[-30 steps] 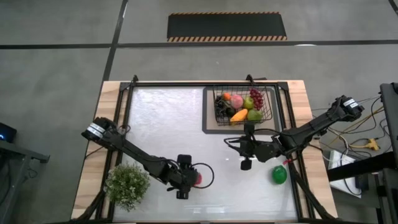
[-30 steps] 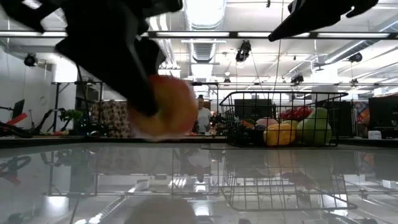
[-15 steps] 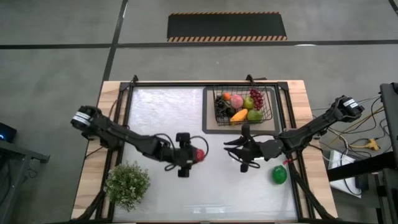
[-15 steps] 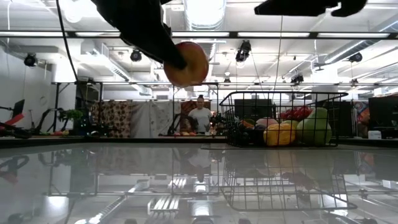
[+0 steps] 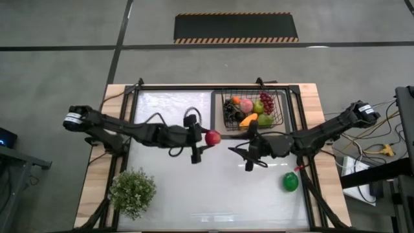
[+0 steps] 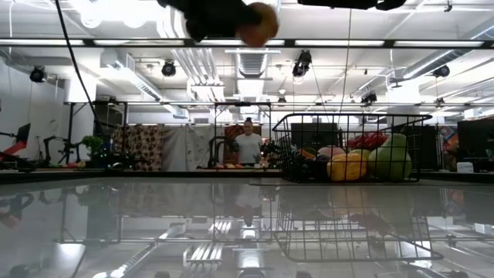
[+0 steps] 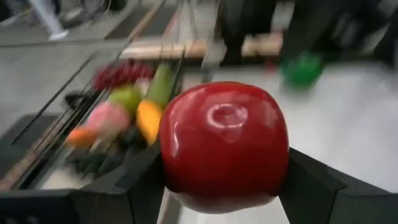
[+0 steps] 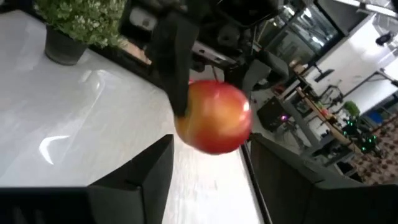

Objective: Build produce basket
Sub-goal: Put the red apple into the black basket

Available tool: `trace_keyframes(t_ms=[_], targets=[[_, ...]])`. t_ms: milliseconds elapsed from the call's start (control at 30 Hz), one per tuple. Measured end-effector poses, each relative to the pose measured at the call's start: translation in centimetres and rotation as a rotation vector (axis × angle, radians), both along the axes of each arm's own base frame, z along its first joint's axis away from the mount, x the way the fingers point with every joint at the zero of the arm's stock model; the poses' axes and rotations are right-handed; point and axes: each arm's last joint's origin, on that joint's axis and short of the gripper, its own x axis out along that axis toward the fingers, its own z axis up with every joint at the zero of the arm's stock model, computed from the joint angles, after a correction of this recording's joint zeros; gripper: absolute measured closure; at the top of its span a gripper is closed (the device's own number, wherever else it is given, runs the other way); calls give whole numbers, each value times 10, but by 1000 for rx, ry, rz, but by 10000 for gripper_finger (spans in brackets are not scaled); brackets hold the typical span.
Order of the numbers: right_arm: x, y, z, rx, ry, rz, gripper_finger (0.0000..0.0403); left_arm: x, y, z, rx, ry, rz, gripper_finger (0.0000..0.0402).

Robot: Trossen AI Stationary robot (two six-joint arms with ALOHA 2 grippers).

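My left gripper (image 5: 207,138) is shut on a red apple (image 5: 212,137), high over the table's middle, left of the black wire-mesh basket (image 5: 281,111). The apple (image 6: 258,23) shows at the top of the low view. The basket stands on a tray at the far right and holds a peach, a mango, a green pear, grapes and more fruit (image 5: 253,110). My right gripper (image 5: 240,151) hovers open just right of the apple, touching nothing; its wrist view shows the apple (image 8: 214,117) ahead. A green fruit (image 5: 290,182) lies on the table near the right edge. My left gripper pinches the red apple between its two fingers, one on each side of the apple (image 7: 171,162). The fingers (image 7: 140,183) come level from the table's left. The apple is lifted clear of the table.
A bushy potted plant (image 5: 132,192) stands at the near left corner. The right arm reaches in from the right edge, close to the basket's near side. A person (image 6: 248,145) stands in the room far behind the table. Bare table lies along the near middle.
My left gripper has carried the red apple up and away from the near edge, toward the far right and the basket, staying shut on it. My right gripper has risen and drifted slightly toward the table's left.
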Motion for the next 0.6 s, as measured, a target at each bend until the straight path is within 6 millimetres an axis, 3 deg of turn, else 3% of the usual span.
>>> trace_keyframes(t_ms=[200, 433, 600], targets=[[7, -15, 3, -23, -28, 44, 191, 0, 12, 12, -212, -170, -78, 166], [10, -25, 9, -168, -60, -5, 157, -3, 28, -1, -329, -177, -7, 166], [11, -29, 11, -223, -66, -47, 107, -9, 39, -8, -433, -312, -30, 166]])
